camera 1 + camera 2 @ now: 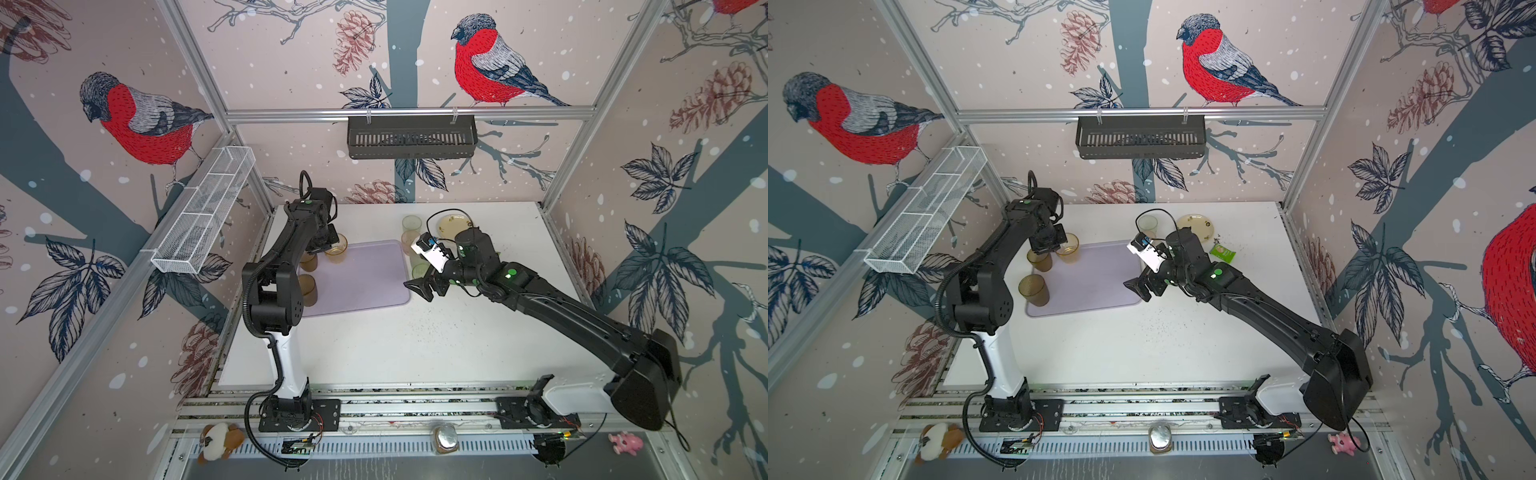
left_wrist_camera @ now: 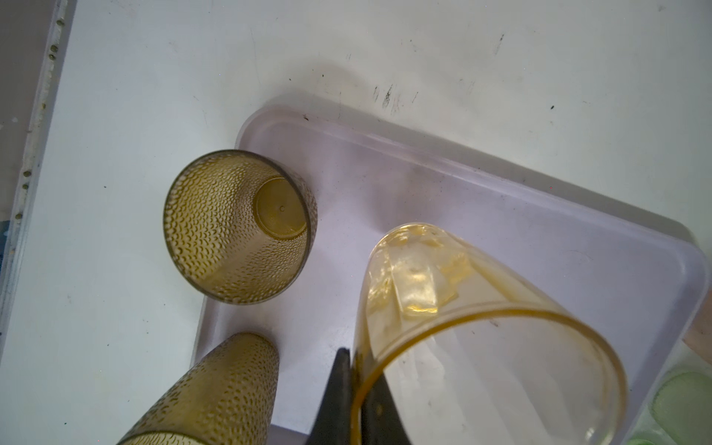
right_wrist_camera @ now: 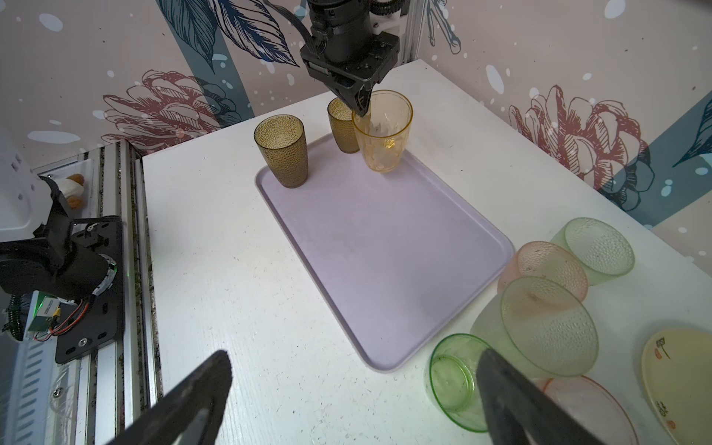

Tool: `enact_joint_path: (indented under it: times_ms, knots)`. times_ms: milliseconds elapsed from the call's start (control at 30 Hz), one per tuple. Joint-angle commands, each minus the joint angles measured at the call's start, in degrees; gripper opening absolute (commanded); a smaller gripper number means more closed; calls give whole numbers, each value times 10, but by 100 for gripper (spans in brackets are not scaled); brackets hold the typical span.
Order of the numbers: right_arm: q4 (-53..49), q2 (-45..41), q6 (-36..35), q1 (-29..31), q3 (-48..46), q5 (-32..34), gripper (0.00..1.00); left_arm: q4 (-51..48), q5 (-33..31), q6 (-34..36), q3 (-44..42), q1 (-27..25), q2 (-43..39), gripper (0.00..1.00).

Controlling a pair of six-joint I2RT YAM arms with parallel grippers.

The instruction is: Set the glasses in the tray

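The white table carried the tray, which lay flat. The right gripper hovered empty beside the tray, jaws spread wide. The left gripper was clamped on the rim of the amber glass over the tray, beside two upright brown glasses. The other glasses were clustered on the table just beside the tray.

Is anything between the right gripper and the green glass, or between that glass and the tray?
Nothing visible does. The open right gripper hangs right by the green glass, and bare tray lies just beside it. A pale glass stands close beside it, off the tray.
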Motion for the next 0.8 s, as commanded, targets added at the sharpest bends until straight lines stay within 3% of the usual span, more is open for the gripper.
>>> enact_joint_path:
  times_ms: [0, 767]
  knots:
    - [4, 2, -8, -1, 4, 6, 100, -1, 2, 2, 12, 3, 8, 0]
    - [5, 6, -8, -3, 3, 8, 99, 3, 9, 6, 41, 16, 53, 0]
